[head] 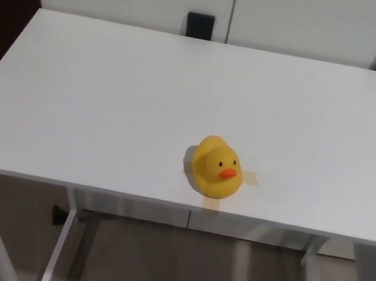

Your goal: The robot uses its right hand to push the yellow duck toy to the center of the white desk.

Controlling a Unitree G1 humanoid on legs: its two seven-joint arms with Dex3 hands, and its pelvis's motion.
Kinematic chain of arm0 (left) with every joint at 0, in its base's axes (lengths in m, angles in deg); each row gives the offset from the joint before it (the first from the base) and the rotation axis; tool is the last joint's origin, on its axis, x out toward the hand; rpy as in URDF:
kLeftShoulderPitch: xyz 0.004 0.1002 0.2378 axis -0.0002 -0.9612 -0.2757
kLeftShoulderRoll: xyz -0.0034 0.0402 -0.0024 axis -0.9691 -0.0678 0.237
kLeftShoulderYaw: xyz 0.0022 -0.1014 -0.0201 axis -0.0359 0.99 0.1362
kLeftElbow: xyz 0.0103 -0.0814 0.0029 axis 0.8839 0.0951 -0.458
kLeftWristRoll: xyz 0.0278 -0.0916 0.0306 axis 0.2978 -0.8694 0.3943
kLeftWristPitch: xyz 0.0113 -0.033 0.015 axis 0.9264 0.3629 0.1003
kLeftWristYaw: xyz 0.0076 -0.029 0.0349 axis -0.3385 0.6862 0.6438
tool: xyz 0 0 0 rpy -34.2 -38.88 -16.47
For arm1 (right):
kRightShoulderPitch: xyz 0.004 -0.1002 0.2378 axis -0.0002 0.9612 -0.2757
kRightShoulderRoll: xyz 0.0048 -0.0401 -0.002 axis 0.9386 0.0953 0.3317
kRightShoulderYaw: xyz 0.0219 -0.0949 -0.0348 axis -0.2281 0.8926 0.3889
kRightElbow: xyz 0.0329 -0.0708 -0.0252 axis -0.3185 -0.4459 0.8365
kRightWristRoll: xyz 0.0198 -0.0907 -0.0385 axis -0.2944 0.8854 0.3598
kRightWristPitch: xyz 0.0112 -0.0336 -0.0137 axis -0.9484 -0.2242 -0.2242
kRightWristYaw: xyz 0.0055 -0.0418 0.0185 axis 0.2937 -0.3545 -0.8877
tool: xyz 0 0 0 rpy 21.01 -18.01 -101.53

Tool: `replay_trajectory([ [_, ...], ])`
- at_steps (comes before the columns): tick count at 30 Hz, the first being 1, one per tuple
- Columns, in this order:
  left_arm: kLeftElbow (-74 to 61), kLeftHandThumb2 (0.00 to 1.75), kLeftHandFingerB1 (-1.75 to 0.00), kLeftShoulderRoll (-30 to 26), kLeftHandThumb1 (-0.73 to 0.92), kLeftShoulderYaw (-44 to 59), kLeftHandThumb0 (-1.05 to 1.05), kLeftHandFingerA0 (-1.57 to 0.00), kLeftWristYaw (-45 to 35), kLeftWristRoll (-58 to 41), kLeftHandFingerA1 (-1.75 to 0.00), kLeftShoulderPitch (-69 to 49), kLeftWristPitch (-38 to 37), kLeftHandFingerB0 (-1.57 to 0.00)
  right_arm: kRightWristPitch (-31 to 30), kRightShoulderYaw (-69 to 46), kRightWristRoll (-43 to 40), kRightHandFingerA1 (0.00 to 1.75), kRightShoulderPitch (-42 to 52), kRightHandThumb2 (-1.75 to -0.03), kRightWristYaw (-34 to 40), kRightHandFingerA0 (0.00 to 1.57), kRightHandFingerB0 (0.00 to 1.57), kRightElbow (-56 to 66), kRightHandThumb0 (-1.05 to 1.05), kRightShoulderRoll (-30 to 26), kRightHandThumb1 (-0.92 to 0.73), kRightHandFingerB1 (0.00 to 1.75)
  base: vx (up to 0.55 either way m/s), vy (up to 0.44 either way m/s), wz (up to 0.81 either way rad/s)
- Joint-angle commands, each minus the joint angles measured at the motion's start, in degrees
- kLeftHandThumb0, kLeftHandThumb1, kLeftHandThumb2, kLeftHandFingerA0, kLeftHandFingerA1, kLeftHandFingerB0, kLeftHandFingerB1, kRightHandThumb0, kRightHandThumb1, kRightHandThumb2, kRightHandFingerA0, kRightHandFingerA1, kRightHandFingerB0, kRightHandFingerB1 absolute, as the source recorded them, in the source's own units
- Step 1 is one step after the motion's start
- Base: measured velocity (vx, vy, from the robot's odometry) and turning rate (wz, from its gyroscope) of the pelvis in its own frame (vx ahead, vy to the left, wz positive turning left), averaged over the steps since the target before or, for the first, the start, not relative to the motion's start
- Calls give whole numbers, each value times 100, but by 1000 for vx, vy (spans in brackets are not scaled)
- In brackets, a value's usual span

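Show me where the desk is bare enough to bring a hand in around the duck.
The white desk is bare nearly everywhere: the whole left half, the far strip toward the wall, and the right side. The only occupied spot is the yellow duck, sitting close to the near edge on a small tape mark. The gap between duck and edge is tight.

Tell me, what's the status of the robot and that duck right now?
Both hands out of view. Yellow duck upright near the white desk's front edge, short of center. Nothing in its way.

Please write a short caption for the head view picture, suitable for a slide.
Yellow duck toy sits upright near the front edge of the white desk, beak toward the camera; no robot hand in view.
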Motion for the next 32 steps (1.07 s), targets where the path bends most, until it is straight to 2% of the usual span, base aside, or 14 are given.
replay_trajectory([
  [1, 26, 102, -96, -124, 49, 85, -10, -102, 66, -52, -106, 27, -333, -92, 1607, -431, -799, 58, -199, -120, 76, 66, 55, -2568, 0, -218, -32, 54, 0, 0, 0],
  [2, 26, 99, -95, -118, 52, 100, -12, -100, 71, -66, -105, 45, -295, -91, 1736, -288, -708, 56, -146, -128, -42, 81, 67, -2737, 1, -219, -25, 53, 0, 0, 0],
  [4, 26, 99, -95, -111, 52, 117, -12, -100, 74, -82, -105, 62, -253, -91, 1915, -139, -610, 56, -90, -128, -141, 81, 67, -2936, 1, -236, -25, 53, 0, 0, 0],
  [5, 29, 105, -96, -108, 51, 124, -8, -102, 70, -87, -105, 63, -259, -94, 2025, 40, -468, 51, -33, -129, -249, 88, 76, -3135, -1, -309, -29, 51, 0, 0, 0],
  [8, 33, 105, -96, -106, 51, 130, -8, -102, 65, -88, -105, 61, -276, -94, 2204, 250, -326, 51, 0, -129, -362, 88, 76, -3451, -1, -429, -29, 51, 0, 0, 0],
  [9, 31, 102, -96, -111, 50, 128, -10, -103, 70, -83, -108, 60, -285, -94, 2155, 454, -235, 52, -6, -127, -647, 102, 88, -3765, -2, -516, -25, 53, 0, 0, 0],
  [10, 27, 102, -96, -117, 50, 125, -10, -103, 79, -75, -108, 58, -291, -94, 2094, 674, -169, 52, -36, -127, -970, 102, 88, -4139, -2, -613, -25, 53, 0, 0, 0],
  [11, 17, 102, -97, -119, 52, 153, -12, -102, 89, -101, -107, 70, -282, -93, 1984, 786, -144, 54, -26, -116, -1088, 97, 84, -4182, 3, -629, -25, 54, 0, 0, 0],
  [14, -12, 112, -99, -132, 50, 194, -6, -100, 76, -136, -103, 73, -319, -97, 2025, 1021, -93, 52, 2, -124, -1088, 97, 81, -4324, -7, -707, -26, 55, 0, 0, 0],
  [17, -11, 112, -96, -155, 50, 183, -5, -98, 44, -105, -100, 79, -292, -94, 2210, 1103, -257, 54, 27, -129, -1184, 94, 80, -4465, -8, -763, -24, 57, 0, 0, 0],
  [20, -16, 111, -97, -157, 50, 202, -8, -103, 38, -101, -106, 57, -316, -94, 2176, 1192, -354, 54, -54, -117, -1191, 97, 81, -4689, -6, -843, -30, 55, 0, 0, 0],
  [25, -47, 108, -97, -171, 48, 239, -6, -100, 19, -105, -105, 40, -313, -93, 2308, 1313, -524, 53, -228, -120, -1244, 96, 83, -5006, -4, -943, -28, 56, 0, 0, 0],
  [26, -65, 110, -95, -185, 48, 259, -5, -98, 4, -121, -101, 34, -316, -91, 2285, 1365, -533, 53, -249, -116, -1274, 92, 78, -5018, -8, -954, -32, 55, 0, 0, 0],
  [32, -70, 104, -95, -216, 48, 273, -7, -97, -23, -103, -100, 23, -352, -93, 2220, 1606, -465, 53, -364, -109, -1235, 96, 82, -5202, -6, -995, -35, 54, 0, 0, 0],
])
